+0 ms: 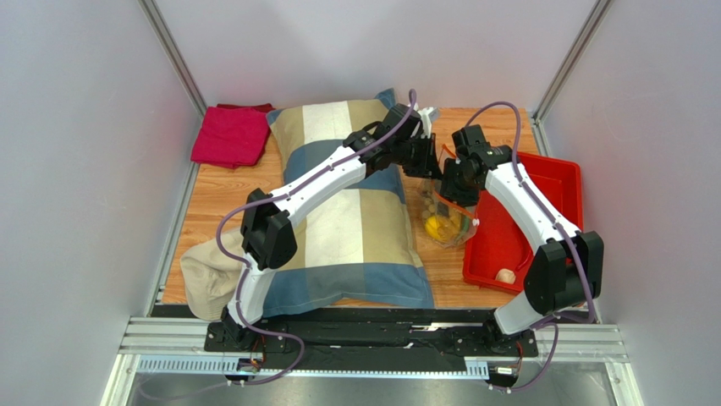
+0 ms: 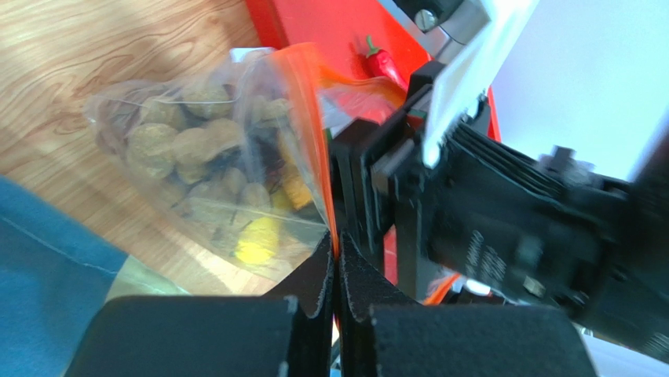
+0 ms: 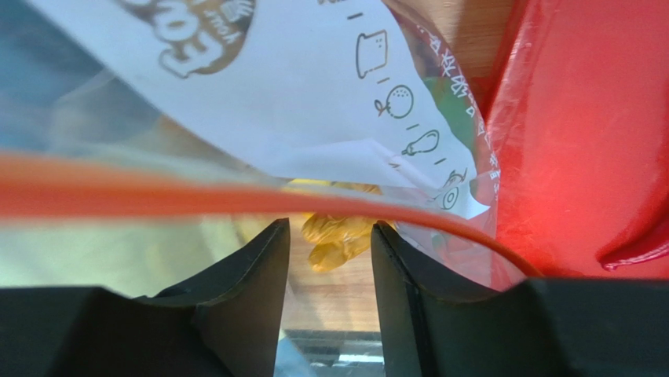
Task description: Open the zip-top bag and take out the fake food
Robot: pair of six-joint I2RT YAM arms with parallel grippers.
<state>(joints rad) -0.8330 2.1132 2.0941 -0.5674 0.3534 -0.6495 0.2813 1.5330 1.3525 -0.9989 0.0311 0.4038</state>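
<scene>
Between the pillow (image 1: 355, 211) and red tray (image 1: 565, 176) sits the zip-top bag (image 1: 444, 220). The left hand (image 2: 336, 259) is clamped on its zip strip (image 2: 314, 133), the right hand (image 3: 328, 236) gapes, gripping nothing. A one-sided pull might just drag the bag, fake food (image 2: 188, 149) and all.

The zip-top bag (image 1: 447, 222) is clear crinkly plastic, the red tray (image 1: 499, 249) glossy plastic, the table (image 1: 220, 194) wood-grained, the pillow (image 1: 355, 228) soft cloth.
</scene>
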